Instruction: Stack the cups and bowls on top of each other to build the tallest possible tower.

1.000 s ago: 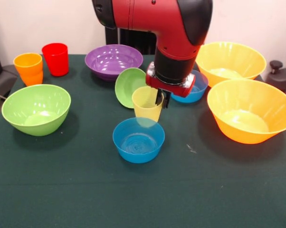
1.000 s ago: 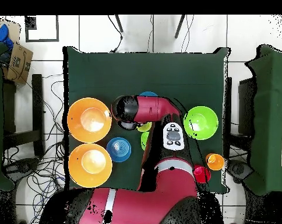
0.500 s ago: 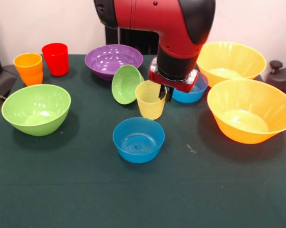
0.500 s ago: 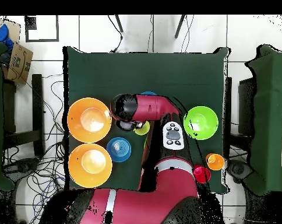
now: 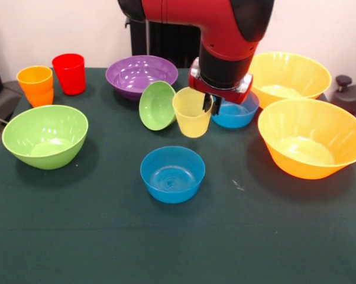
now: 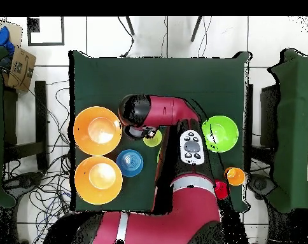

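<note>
Front view: hand (image 5: 211, 105) pinches the yellow cup's (image 5: 191, 113) rim, lifted off the table.

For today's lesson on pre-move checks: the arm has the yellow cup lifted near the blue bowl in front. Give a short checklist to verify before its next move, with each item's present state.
1. Grip: gripper pinches the rim of the yellow cup - ok.
2. Cup clear of the table: it hangs lifted, tilted - ok.
3. Cup level for placing: it leans to one side - not ok.
4. Target free: the small blue bowl in front stands upright and empty - ok.
5. Neighbour clearance: the small green bowl stands tipped on its side right beside the cup; whether they touch - cannot tell.
6. Cup over the target: it hangs behind the blue bowl, not above it - not ok.
</note>
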Robot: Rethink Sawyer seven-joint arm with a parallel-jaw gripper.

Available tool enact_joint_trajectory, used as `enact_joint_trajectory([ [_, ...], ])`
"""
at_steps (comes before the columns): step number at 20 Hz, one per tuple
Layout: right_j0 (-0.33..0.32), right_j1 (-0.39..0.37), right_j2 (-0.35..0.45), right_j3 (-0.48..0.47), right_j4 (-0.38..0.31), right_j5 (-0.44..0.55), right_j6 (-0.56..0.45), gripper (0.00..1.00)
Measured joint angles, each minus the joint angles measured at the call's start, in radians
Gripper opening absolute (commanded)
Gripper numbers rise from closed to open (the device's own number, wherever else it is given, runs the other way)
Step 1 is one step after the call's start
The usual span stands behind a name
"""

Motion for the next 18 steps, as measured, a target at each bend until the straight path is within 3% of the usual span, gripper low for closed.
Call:
enact_joint_trajectory([
  [18, -0.01, -0.015, 0.015, -0.119, 0.001, 0.013, 0.0, 0.0],
])
